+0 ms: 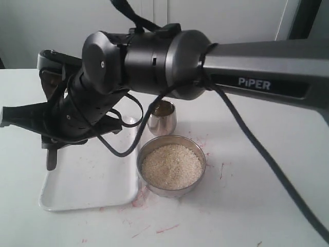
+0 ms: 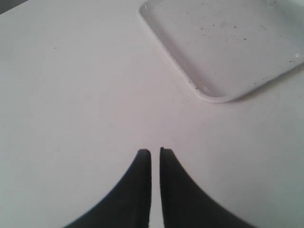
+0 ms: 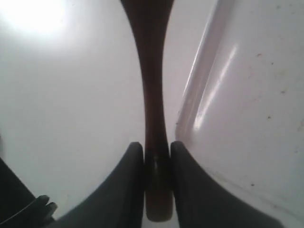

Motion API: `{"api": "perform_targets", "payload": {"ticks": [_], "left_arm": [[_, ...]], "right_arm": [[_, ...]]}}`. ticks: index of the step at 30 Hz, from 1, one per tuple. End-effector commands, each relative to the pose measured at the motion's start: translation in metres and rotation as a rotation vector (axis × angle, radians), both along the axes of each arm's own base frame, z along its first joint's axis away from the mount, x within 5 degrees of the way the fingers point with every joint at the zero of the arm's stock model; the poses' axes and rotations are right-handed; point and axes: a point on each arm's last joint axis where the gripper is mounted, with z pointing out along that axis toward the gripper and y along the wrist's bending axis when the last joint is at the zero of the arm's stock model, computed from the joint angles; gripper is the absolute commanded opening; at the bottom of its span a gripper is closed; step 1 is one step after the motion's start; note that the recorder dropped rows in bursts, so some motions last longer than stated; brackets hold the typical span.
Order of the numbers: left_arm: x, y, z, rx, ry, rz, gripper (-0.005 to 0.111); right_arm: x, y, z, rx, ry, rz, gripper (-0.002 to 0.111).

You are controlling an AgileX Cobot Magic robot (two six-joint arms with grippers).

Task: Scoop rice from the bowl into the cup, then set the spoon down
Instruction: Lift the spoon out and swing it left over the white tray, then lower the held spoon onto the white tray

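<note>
Dark reddish-brown wood fills the gap between the black fingers [image 3: 133,175] of the right gripper [image 3: 156,145]. They press tight on the slender handle of the spoon [image 3: 151,85] close to its end, and the handle runs straight out ahead of them, widening at the far end, with the white table [image 1: 257,206] and the raised rim of the white tray [image 1: 87,185] behind it. In the exterior view the right arm [image 1: 257,67] reaches across the middle, so this gripper hangs at about nine o'clock from the bowl [image 1: 201,154], over the tray's far edge. The left gripper [image 2: 155,151] has its fingers [image 2: 140,171] almost together, only a thin slit between them, holding nothing, above bare table with a corner of the tray ahead. The steel bowl stands just beside the tray, at its three o'clock, and holds a level bed of pale rice [image 1: 172,165]. The cup [image 1: 162,119] stands at twelve o'clock from the bowl, very close; whether they touch I cannot tell.
</note>
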Motion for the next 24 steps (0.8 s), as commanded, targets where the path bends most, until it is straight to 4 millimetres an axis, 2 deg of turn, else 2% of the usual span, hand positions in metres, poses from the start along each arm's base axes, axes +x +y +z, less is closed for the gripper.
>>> {"api": "perform_targets", "payload": {"ticks": [1, 8, 24], "left_arm": [[-0.001, 0.000, -0.007, -0.005, 0.057, -0.002, 0.014], [-0.001, 0.000, -0.007, -0.005, 0.057, -0.002, 0.014], [-0.001, 0.000, -0.007, -0.005, 0.057, -0.002, 0.014]], "right_arm": [[0.006, 0.005, -0.001, -0.097, -0.066, -0.001, 0.000], [0.021, 0.010, -0.006, -0.315, -0.066, 0.041, 0.000], [0.034, 0.024, -0.042, -0.451, 0.031, 0.107, 0.000]]}}
